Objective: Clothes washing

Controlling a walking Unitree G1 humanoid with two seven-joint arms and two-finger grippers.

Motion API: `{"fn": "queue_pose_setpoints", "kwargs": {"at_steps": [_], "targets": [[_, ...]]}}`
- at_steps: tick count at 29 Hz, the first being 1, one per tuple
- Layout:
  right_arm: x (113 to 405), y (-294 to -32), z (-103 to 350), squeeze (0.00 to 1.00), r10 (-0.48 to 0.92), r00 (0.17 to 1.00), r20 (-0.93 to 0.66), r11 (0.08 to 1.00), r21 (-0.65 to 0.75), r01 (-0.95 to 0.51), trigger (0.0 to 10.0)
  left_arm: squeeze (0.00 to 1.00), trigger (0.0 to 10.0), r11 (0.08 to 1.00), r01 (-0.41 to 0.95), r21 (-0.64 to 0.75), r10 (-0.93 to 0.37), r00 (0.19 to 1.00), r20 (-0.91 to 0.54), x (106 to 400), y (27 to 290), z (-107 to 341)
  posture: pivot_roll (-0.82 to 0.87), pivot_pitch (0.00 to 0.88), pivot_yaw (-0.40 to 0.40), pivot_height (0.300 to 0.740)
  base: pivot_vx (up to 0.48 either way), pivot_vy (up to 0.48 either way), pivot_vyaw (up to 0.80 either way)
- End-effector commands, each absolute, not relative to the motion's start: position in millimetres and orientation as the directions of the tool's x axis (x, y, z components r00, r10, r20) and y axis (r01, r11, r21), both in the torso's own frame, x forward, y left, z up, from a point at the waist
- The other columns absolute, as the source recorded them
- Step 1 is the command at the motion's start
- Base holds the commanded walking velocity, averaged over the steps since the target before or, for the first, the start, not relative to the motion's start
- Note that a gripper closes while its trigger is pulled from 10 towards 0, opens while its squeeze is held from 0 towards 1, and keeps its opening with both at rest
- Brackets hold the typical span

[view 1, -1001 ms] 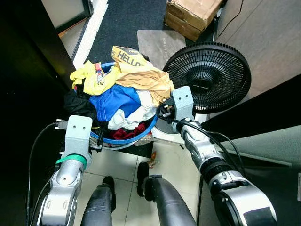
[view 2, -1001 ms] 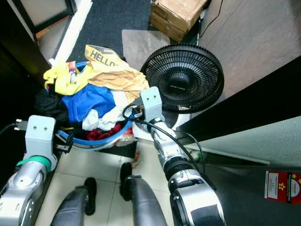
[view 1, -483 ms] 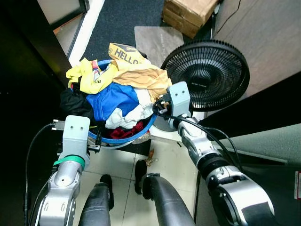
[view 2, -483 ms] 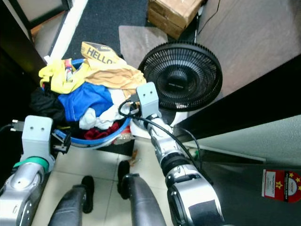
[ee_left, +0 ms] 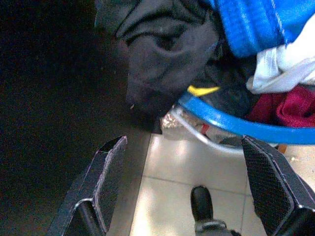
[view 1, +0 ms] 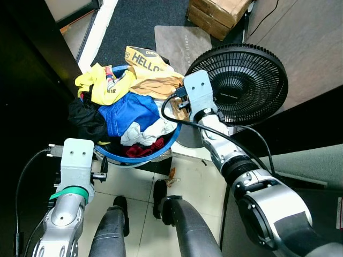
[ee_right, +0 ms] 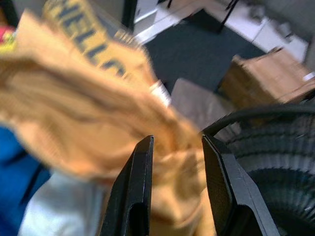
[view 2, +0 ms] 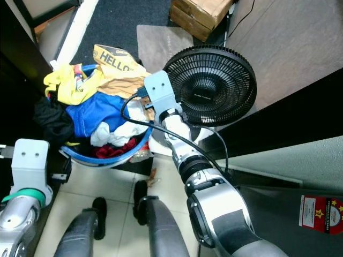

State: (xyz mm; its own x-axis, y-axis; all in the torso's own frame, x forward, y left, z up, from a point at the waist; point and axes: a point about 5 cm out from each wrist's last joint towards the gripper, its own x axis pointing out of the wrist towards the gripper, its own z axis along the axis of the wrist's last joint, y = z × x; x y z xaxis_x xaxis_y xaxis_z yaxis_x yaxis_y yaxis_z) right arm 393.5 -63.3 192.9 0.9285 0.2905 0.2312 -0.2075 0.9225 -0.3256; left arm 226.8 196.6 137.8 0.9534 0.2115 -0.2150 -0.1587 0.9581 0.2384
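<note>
Clothes (view 1: 134, 110) heaped in a blue basket (view 1: 140, 157) sit on the floor straight ahead of the robot's legs, and every other thing is placed from that basket. Off the basket's right side, almost touching its rim, stands a black fan (view 1: 244, 80) with a round grille. Beyond the basket and the fan lies a grey mat (view 1: 179, 43) on dark carpet, and past the mat rests a cardboard box (view 1: 217, 13). Within the heap, a tan garment printed "HELLO" (view 1: 153, 72) spreads across the far right, a blue garment (view 1: 128, 112) fills the centre, a yellow garment (view 1: 99, 88) lies on the far left, a black garment (view 1: 86, 120) hangs over the left rim, a white piece (view 1: 147, 131) and a red piece (view 1: 142, 150) lie at the near side. The right gripper (ee_right: 176, 194) reaches over the basket's right rim, its two fingers closed around a fold of the tan garment. The left gripper (ee_left: 189, 189) hovers off the basket's near left rim above the floor tiles, its fingers spread wide with nothing between them.
</note>
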Motion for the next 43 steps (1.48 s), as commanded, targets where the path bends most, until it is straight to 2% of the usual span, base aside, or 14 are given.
{"fn": "queue_pose_setpoints", "kwargs": {"at_steps": [1, 10, 13, 16, 21, 22, 23, 24, 25, 43], "targets": [[387.0, -67.1, 163.9, 0.00, 0.290, 0.947, 0.139, 0.917, -0.324, -0.234, 10.0, 0.00, 10.0, 0.957, -0.153, 0.245, 0.219, 0.939, -0.267, 219.3, 197.2, 128.7, 0.11, 0.660, -0.150, 0.740, 0.000, 0.000, 0.00], [381.5, -75.7, 135.6, 0.00, 0.269, 0.963, 0.001, 0.928, -0.269, -0.258, 10.0, 0.00, 10.0, 0.958, -0.146, 0.246, 0.217, 0.932, -0.291, 212.2, 196.2, 127.3, 0.10, 0.683, -0.148, 0.740, 0.000, 0.000, 0.00], [381.5, -75.7, 135.6, 0.00, 0.269, 0.963, 0.001, 0.928, -0.269, -0.258, 10.0, 0.00, 10.0, 0.958, -0.146, 0.246, 0.217, 0.932, -0.291, 212.2, 196.2, 127.3, 0.10, 0.683, -0.148, 0.740, 0.000, 0.000, 0.00], [380.0, -66.7, 135.7, 0.00, 0.330, 0.944, -0.012, 0.920, -0.220, -0.324, 10.0, 0.00, 10.0, 0.957, -0.149, 0.248, 0.222, 0.929, -0.297, 210.9, 197.1, 127.6, 0.10, 0.683, -0.147, 0.740, 0.000, 0.000, 0.00], [380.1, -65.3, 138.3, 0.00, 0.332, 0.943, 0.009, 0.923, -0.208, -0.323, 10.0, 0.00, 10.0, 0.956, -0.152, 0.249, 0.225, 0.928, -0.297, 212.5, 197.7, 127.4, 0.10, 0.678, -0.148, 0.740, 0.000, 0.000, 0.00], [380.2, -66.0, 138.4, 0.00, 0.328, 0.945, 0.011, 0.925, -0.205, -0.319, 4.3, 0.00, 10.0, 0.956, -0.153, 0.250, 0.226, 0.928, -0.297, 212.8, 197.7, 127.4, 0.10, 0.676, -0.148, 0.740, 0.000, 0.000, 0.00], [380.2, -66.0, 138.4, 0.00, 0.328, 0.945, 0.011, 0.925, -0.205, -0.319, 4.3, 0.00, 10.0, 0.956, -0.153, 0.250, 0.226, 0.928, -0.297, 212.8, 197.7, 127.4, 0.10, 0.676, -0.148, 0.740, 0.000, 0.000, 0.00], [380.4, -66.8, 138.3, 0.00, 0.325, 0.946, 0.011, 0.927, -0.203, -0.316, 0.4, 0.00, 10.0, 0.956, -0.153, 0.250, 0.226, 0.928, -0.297, 213.2, 197.8, 127.2, 0.10, 0.672, -0.149, 0.740, 0.000, 0.000, 0.00], [380.7, -67.6, 138.6, 0.00, 0.322, 0.947, 0.011, 0.928, -0.200, -0.313, 0.0, 0.00, 10.0, 0.956, -0.154, 0.250, 0.227, 0.927, -0.297, 213.5, 197.9, 127.2, 0.10, 0.670, -0.149, 0.740, 0.000, 0.000, 0.00], [386.0, -73.1, 150.0, 0.00, 0.310, 0.950, 0.046, 0.939, -0.169, -0.299, 0.0, 0.00, 10.0, 0.955, -0.159, 0.249, 0.231, 0.928, -0.293, 219.6, 199.2, 125.7, 0.09, 0.645, -0.150, 0.740, 0.000, 0.000, 0.00]]}}
